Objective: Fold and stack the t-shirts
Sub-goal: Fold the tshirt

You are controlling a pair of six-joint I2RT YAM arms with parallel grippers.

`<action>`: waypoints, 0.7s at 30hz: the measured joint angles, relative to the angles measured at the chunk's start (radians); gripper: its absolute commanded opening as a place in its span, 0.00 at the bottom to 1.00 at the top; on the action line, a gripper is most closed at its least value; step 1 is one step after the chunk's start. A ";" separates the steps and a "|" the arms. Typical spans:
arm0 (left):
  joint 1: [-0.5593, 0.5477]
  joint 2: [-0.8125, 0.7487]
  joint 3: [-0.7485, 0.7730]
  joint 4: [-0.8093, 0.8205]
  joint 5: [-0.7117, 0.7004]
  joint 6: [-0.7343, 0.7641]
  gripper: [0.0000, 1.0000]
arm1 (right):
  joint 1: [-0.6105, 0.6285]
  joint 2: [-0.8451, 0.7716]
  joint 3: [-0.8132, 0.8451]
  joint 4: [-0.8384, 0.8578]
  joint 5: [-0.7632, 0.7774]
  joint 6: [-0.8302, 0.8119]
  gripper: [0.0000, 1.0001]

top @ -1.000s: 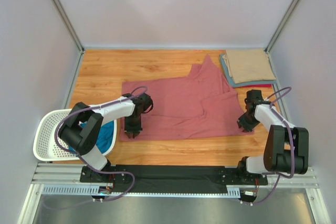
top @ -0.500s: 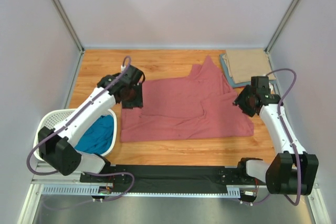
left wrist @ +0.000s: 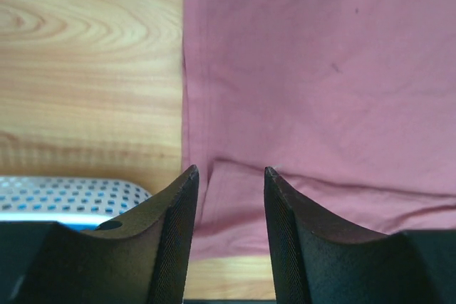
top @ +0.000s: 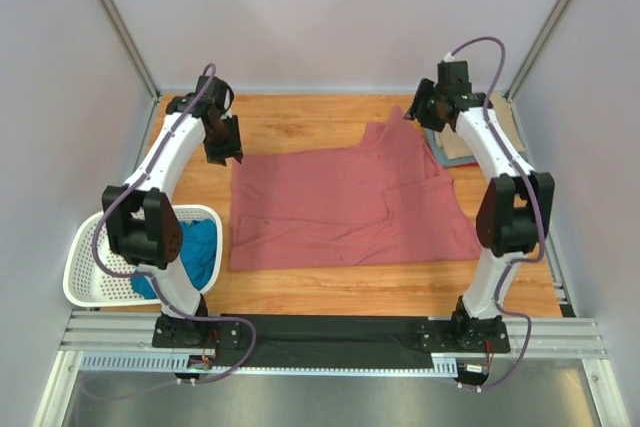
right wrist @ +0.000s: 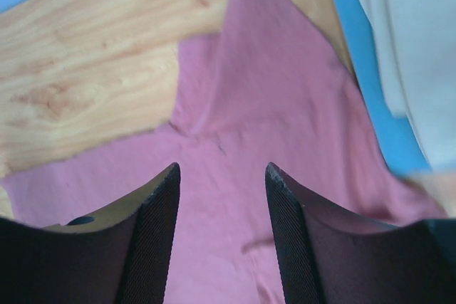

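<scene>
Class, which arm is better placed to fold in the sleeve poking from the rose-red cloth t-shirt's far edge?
Likely right: the right end effector hangs above that sleeve; the left end effector is at the rose-red cloth t-shirt's opposite far corner.

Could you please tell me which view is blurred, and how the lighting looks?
Top external: sharp, evenly lit, no hard shadows on the rose-red t-shirt. Left wrist: table grain and cloth fairly crisp, no glare. Right wrist: softest, the folded stack smeared at its edges.
</scene>
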 measured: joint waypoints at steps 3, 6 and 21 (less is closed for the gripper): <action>0.025 0.089 0.066 0.006 -0.001 0.016 0.49 | 0.015 0.175 0.190 0.007 0.001 -0.009 0.50; 0.042 0.177 0.119 0.016 -0.015 0.026 0.49 | 0.020 0.352 0.384 -0.001 0.019 -0.013 0.49; 0.111 0.486 0.394 0.014 -0.008 0.036 0.48 | 0.015 0.722 0.693 0.135 0.152 0.006 0.55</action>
